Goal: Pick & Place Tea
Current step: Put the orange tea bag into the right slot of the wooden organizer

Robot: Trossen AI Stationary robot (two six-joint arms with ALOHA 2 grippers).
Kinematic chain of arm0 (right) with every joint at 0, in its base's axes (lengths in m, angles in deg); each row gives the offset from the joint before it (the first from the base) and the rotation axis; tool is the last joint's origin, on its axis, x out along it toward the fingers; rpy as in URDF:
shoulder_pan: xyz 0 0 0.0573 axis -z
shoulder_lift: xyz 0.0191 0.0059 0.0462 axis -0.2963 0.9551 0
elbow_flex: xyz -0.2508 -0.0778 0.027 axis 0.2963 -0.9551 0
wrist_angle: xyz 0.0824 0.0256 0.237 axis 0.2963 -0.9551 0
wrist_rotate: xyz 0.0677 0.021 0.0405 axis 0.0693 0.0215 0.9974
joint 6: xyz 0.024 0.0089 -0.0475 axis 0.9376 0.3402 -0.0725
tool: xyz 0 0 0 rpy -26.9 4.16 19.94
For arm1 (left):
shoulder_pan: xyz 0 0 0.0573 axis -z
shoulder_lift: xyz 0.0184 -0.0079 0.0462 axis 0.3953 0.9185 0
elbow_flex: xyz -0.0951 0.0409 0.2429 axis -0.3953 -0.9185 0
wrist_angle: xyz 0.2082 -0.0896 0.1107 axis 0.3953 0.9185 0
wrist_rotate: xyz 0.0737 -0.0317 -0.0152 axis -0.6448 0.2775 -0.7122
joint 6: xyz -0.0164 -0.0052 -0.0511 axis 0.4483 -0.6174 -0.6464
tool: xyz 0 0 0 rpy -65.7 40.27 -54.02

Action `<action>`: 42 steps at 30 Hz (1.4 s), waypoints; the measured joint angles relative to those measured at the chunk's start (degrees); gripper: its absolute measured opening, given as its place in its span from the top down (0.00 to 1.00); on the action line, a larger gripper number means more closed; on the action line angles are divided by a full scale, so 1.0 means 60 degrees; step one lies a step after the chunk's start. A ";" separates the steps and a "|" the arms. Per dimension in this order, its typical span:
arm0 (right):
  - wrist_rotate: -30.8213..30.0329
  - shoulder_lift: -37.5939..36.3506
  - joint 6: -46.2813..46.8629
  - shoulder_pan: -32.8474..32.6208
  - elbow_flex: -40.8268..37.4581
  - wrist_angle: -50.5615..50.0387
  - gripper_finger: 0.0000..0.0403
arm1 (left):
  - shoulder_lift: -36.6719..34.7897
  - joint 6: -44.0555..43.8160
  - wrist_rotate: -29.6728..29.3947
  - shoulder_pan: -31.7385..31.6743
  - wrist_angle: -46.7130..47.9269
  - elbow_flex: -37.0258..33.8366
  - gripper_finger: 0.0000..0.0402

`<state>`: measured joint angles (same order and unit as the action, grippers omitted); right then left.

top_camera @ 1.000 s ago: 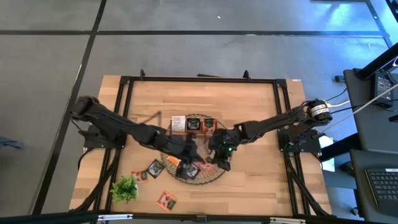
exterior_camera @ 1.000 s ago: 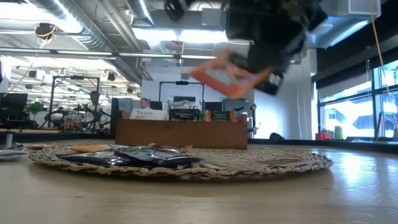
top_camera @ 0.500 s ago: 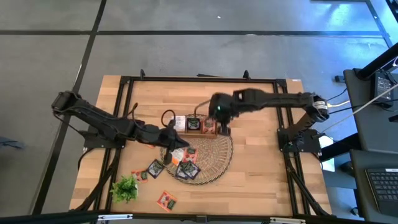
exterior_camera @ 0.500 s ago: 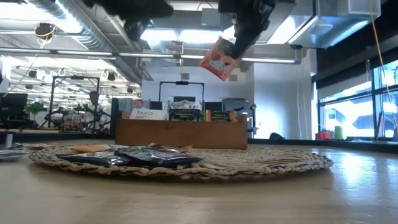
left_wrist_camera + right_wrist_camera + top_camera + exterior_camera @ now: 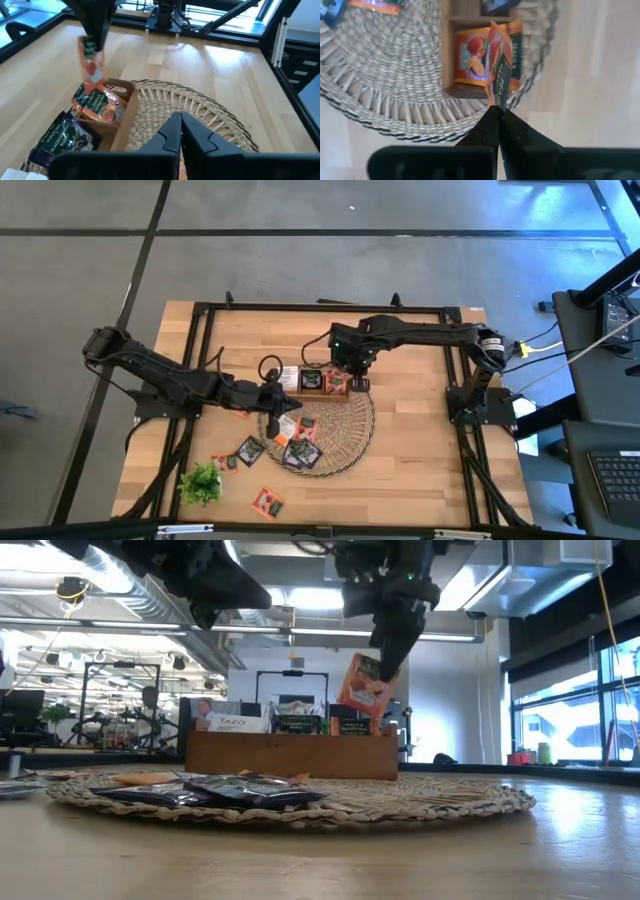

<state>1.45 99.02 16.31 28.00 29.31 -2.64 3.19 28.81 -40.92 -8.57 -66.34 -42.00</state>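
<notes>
Two dark robot arms reach over a wooden table (image 5: 410,430) toward its middle. The right arm stretches in from the right side, elbow bent high, its forearm lying across the far half of the table. The left arm comes in low from the left edge, running almost flat across the boards.

A round wicker mat (image 5: 345,425) lies at the centre. Along its far edge sits a brown wooden tray (image 5: 320,380) with three compartments, each holding tea sachets.

The right gripper (image 5: 356,372) points straight down above the tray's right-hand compartment. Its fingers are pinched tight on the top edge of an orange sachet (image 5: 363,686), which hangs upright just above orange sachets already lying in that compartment.

The left gripper (image 5: 283,406) hovers over the left part of the mat, fingers pressed together and holding nothing.

Several dark sachets (image 5: 298,452) lie on the mat's near side. Another dark sachet (image 5: 249,449) and an orange one (image 5: 267,501) lie on the bare table nearby, beside a small green plant sprig (image 5: 201,481).
</notes>
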 joint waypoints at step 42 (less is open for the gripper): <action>0.0501 0.0894 -0.0043 -0.0328 -0.0014 0.0325 0.98 | 0.0004 0.0018 -0.0073 0.0000 0.0118 0.0004 1.00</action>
<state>4.46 104.38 16.05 26.03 29.23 -0.68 3.22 28.92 -41.36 -8.57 -65.64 -41.98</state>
